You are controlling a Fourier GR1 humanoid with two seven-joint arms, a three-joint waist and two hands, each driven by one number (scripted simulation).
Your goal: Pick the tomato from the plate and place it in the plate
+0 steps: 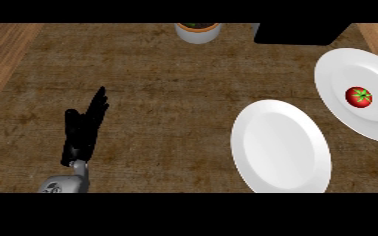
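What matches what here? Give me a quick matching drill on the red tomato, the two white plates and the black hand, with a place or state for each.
Things:
1. red tomato
2. bare white round plate
3. white round plate at the right edge
4. black left hand

Places or states:
A. at the view's left, open, fingers up, holding nothing
B. carries the tomato, partly cut off by the view
C. lies on a plate, green stem cap showing
D. nearer the lower edge, nothing on it

Pairs: 1-C, 2-D, 3-B, 4-A
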